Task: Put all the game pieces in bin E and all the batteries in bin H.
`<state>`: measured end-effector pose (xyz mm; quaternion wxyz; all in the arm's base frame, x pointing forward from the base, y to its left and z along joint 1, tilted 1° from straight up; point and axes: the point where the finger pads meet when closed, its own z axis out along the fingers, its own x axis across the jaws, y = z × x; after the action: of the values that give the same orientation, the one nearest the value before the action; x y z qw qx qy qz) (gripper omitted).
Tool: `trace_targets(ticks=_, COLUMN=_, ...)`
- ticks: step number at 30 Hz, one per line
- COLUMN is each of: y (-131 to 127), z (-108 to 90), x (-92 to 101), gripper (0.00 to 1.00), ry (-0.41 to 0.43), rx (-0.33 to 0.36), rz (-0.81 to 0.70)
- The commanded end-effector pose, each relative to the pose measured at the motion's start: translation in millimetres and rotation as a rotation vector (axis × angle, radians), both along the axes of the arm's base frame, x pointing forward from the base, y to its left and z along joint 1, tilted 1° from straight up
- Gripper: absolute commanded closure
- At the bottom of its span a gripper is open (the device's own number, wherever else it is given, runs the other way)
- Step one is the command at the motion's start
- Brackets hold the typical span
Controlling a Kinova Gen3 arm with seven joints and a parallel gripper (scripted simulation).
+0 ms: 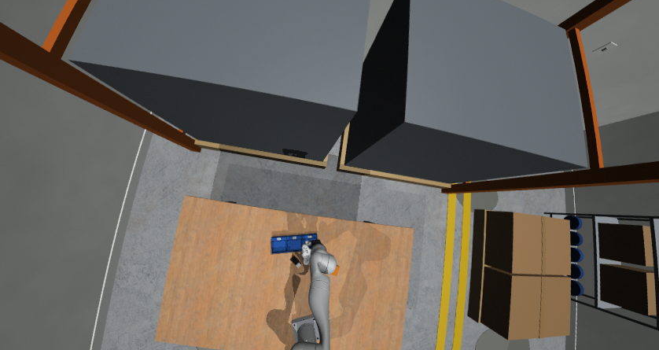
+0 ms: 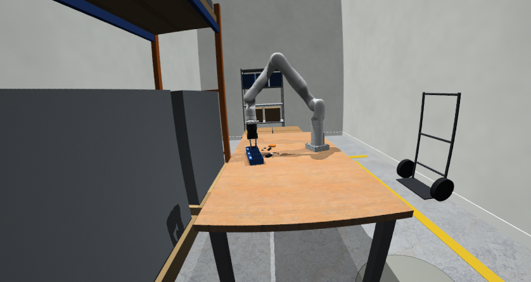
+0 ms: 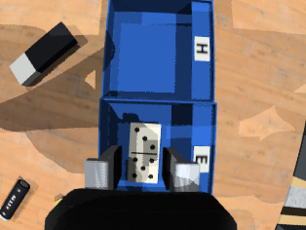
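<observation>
A white domino with black dots [image 3: 144, 132] lies flat on the floor of the blue bin marked E [image 3: 204, 126]. My gripper [image 3: 141, 161] [image 2: 253, 146] is open, with one finger on each side of the domino and a small gap beside each. The blue bin marked H [image 3: 146, 58] adjoins bin E and is empty. A black battery [image 3: 15, 200] lies on the table to the left of bin E in the wrist view. The near end of bin E is hidden by the gripper body.
A black and white block [image 3: 46, 54] [image 1: 295, 259] lies beside bin H. A third blue bin [image 1: 278, 245] [image 2: 256, 160] ends the row. An orange thing [image 2: 272, 145] [image 1: 336, 270] lies farther off. A yellow bit [image 3: 58, 200] shows beside the gripper. The table edge is at the wrist view's lower right.
</observation>
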<state>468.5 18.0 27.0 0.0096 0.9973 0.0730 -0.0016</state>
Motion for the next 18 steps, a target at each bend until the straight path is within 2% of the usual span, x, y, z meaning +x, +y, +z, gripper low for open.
trace_targets(ticks=1, y=1.1, z=13.0, x=2.6, gripper=0.35, ry=-0.009, rx=0.001, rz=0.001)
trace_targets(ticks=4, y=1.3, z=26.4, x=2.5, gripper=0.35, ry=-0.009, rx=0.001, rz=0.001)
trace_targets(ticks=16, y=1.8, z=26.4, x=2.9, gripper=0.35, ry=-0.009, rx=0.001, rz=0.001)
trace_targets(ticks=17, y=-2.6, z=26.8, x=-4.2, gripper=0.40, ry=-0.010, rx=0.002, rz=-0.049)
trace_targets(ticks=18, y=-7.0, z=27.3, x=-11.2, gripper=0.40, ry=-0.011, rx=0.002, rz=-0.099)
